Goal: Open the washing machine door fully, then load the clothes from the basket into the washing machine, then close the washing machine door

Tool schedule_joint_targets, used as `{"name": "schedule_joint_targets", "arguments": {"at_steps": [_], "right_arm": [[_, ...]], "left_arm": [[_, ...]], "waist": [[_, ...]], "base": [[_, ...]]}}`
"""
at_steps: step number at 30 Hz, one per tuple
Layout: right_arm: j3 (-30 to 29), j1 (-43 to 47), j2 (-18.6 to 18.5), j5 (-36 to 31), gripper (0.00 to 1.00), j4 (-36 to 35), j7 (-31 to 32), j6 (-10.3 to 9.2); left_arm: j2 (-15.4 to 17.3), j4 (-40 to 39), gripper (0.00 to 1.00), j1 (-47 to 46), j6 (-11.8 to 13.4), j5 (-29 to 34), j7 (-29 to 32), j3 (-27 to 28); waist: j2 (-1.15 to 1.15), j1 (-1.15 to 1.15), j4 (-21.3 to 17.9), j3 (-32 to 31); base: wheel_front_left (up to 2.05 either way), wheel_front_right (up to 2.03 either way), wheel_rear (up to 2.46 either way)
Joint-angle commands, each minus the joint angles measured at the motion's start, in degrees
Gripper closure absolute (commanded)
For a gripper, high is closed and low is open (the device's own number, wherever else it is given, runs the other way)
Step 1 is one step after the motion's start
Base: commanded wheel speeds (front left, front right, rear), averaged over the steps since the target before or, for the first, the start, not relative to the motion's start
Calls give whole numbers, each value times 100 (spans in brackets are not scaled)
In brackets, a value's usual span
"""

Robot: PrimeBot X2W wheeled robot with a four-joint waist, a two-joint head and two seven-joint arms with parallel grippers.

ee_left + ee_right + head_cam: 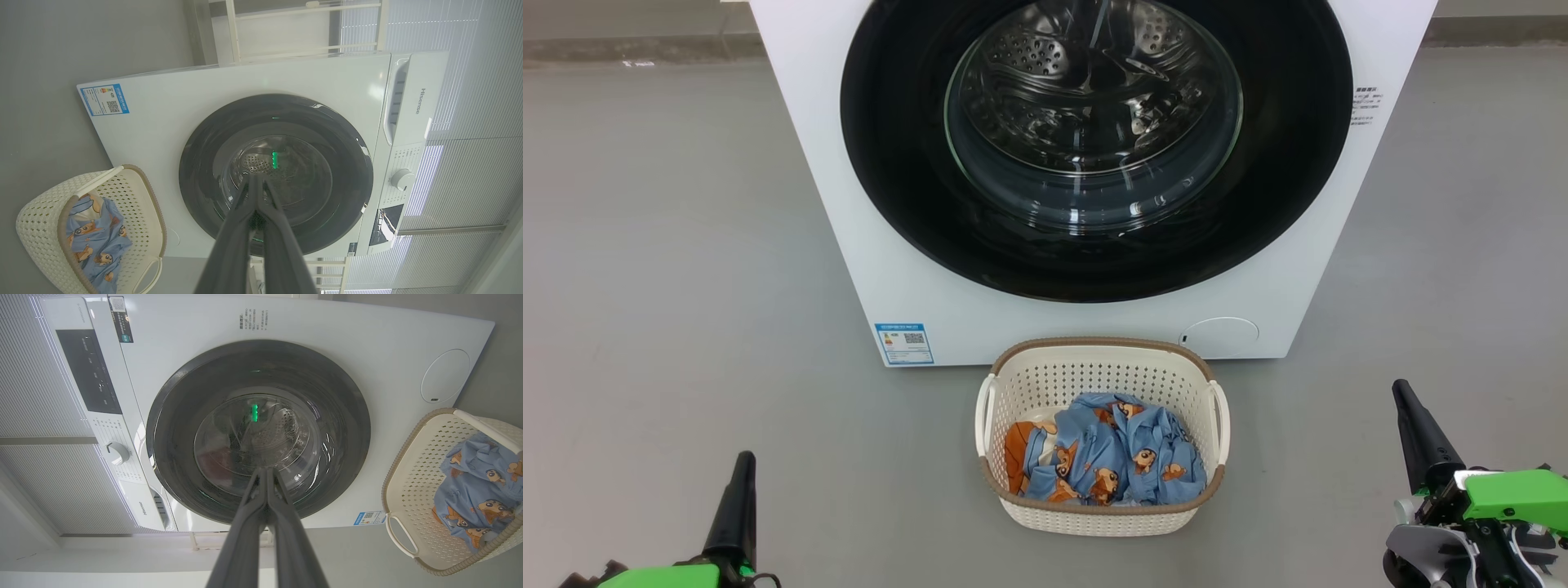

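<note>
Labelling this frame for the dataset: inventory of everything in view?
washing machine: 1, white, on grey floor ahead.
washing machine door: 1, glossy black, clear glass centre, shut on machine front.
basket: 1, cream, brown rim, on floor before the machine.
clothes: heap, count unclear, light blue with orange-brown bears, in basket.
label sticker: 1, blue, machine front, low corner.
dial: 1, white, control panel.
left gripper: 1, dark fingers, shut, head view lower left.
right gripper: 1, dark fingers, shut, lower right.
</note>
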Motion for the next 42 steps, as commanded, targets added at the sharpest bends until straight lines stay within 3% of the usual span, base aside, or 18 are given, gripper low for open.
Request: {"name": "schedule_joint_targets", "arguments": {"at_steps": [1,42], "right_arm": [[118,-140,-23,-39,100,-140,37,26],[96,-142,-7,-58,100,-138,55,26]], "left_arm": [[49,-110,100,-214,-40,-32,4,190],[48,-110,100,-214,-40,-31,5,191]], "waist": [[0,0,0,0],[0,0,0,0]], "base": [[0,0,0],[0,0,0]]}}
